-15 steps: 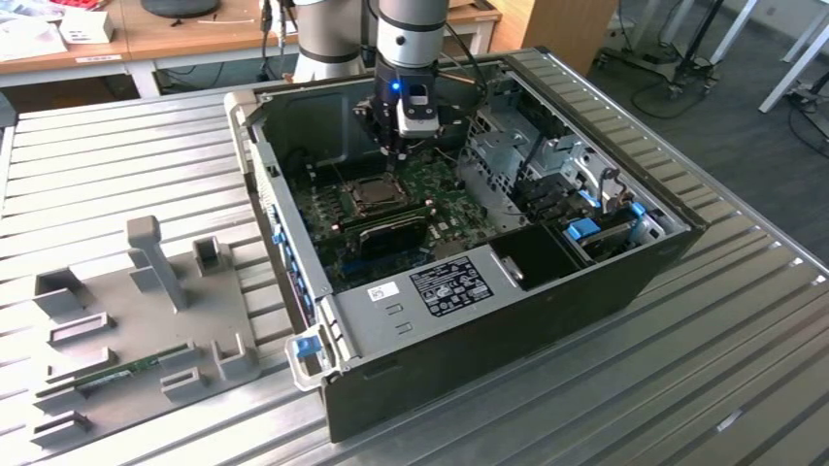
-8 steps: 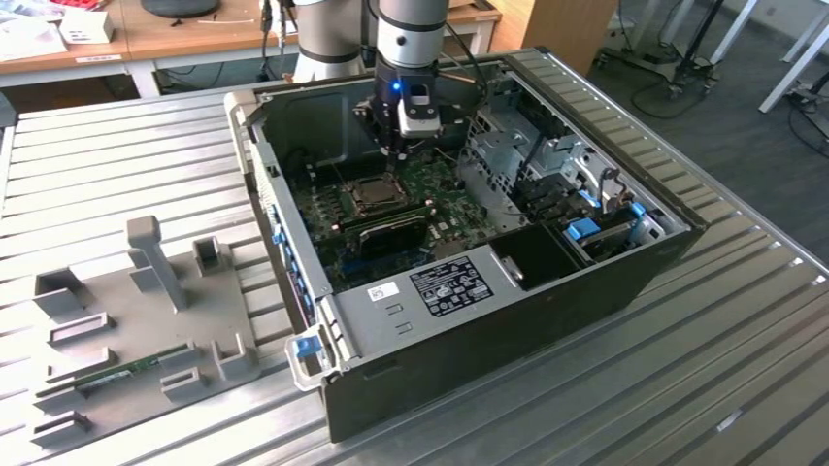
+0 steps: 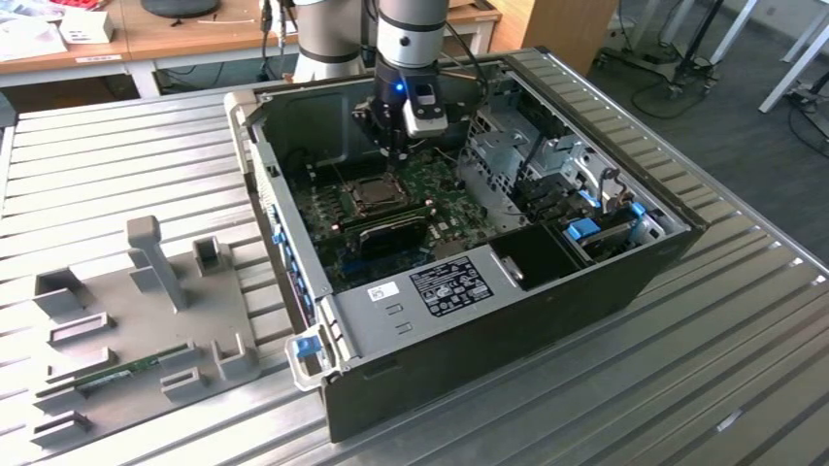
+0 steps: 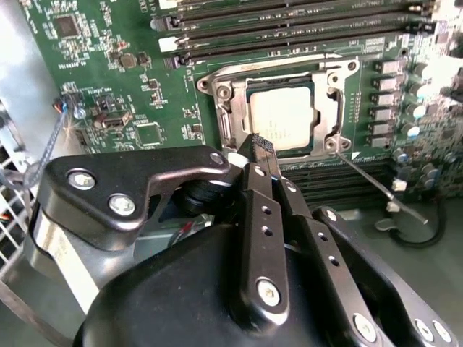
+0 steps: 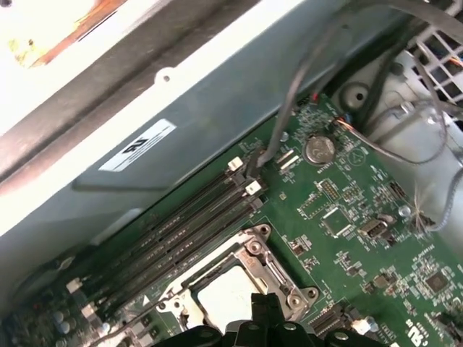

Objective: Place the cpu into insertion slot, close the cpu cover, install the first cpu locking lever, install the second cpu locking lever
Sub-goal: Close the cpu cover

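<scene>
Cpu (image 4: 286, 119) sits in insertion slot (image 3: 373, 194) w/ cpu cover (image 4: 323, 108) down over it, so steps 1-2 look done; gripper (image 4: 262, 148), fingers pressed together & empty, hovers near a locking lever (image 4: 376, 184) jutting free, so levers prob. left.

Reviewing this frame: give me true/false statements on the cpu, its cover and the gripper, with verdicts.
1. The cpu lies in the insertion slot. True.
2. The cpu cover stands raised open. False: it lies flat, framing the cpu.
3. The gripper carries the cpu. False: the cpu rests in the slot, and the gripper is by the cover's edge.
4. A thin lever sticks out from the slot's corner. True.
</scene>
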`<state>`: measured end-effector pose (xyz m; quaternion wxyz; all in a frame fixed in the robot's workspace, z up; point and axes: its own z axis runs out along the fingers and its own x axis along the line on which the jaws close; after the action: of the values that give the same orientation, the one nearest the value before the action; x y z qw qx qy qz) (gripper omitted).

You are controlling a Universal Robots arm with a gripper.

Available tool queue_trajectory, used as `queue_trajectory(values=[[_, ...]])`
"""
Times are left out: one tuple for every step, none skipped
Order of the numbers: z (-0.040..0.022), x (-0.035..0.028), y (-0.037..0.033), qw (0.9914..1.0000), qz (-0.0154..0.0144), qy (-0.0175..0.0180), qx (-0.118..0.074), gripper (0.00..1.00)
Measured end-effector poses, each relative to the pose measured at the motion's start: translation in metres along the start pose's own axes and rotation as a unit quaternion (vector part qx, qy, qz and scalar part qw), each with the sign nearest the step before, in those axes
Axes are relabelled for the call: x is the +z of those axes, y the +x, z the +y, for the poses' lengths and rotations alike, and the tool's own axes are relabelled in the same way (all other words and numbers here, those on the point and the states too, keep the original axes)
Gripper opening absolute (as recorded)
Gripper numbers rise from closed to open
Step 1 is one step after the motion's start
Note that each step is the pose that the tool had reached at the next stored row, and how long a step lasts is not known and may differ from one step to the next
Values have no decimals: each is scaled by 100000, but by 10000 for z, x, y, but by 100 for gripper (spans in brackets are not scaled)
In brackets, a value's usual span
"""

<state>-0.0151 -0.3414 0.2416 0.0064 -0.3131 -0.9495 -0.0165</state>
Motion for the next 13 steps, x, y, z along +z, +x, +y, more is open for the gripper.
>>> queue_trajectory(values=[[0, 1, 0, 99998, 19, 15, -683, 11], [0, 1, 0, 99992, 35, 23, -1248, 11], [0, 1, 0, 99985, 49, 41, -1750, 11], [-1, 1, 1, 99977, 59, 50, -2147, 11], [-1, 2, 1, 99967, 68, 57, -2548, 11], [-1, 4, 1, 99954, 74, 58, -3032, 11], [-1, 6, 2, 99934, 79, 56, -3638, 11], [-1, 8, 2, 99907, 70, 53, -4302, 11], [-1, 10, 2, 99873, 51, 52, -5035, 11], [-1, 12, 1, 99834, 26, 37, -5761, 11], [-2, 15, 2, 99786, -11, 11, -6532, 11], [-2, 18, 2, 99738, -52, -12, -7230, 11], [-2, 20, 1, 99684, -93, -32, -7938, 11]])
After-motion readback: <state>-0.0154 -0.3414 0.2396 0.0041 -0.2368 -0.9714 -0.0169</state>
